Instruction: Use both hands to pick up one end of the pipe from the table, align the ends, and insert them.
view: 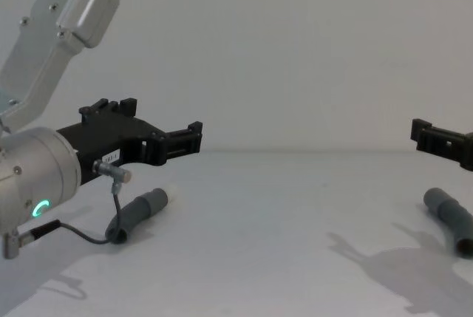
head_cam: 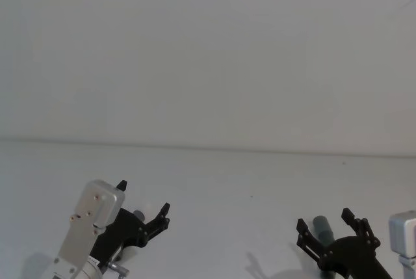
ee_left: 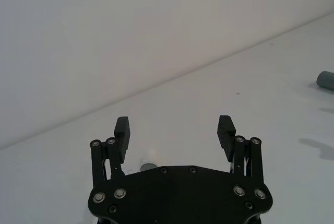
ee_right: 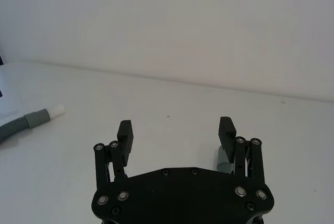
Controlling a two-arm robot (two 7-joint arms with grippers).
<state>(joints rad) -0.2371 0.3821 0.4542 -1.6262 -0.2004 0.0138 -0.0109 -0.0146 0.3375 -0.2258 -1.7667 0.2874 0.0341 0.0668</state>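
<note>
Head view: left gripper (head_cam: 143,197), right gripper (head_cam: 324,220) spread-fingered over separate pipe pieces (head_cam: 322,228)

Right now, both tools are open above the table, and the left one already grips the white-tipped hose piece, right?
Not quite. The left tool is open and empty; the chest view shows the white-tipped hose piece lying on the table below it. The right tool is open above the table too.
</note>
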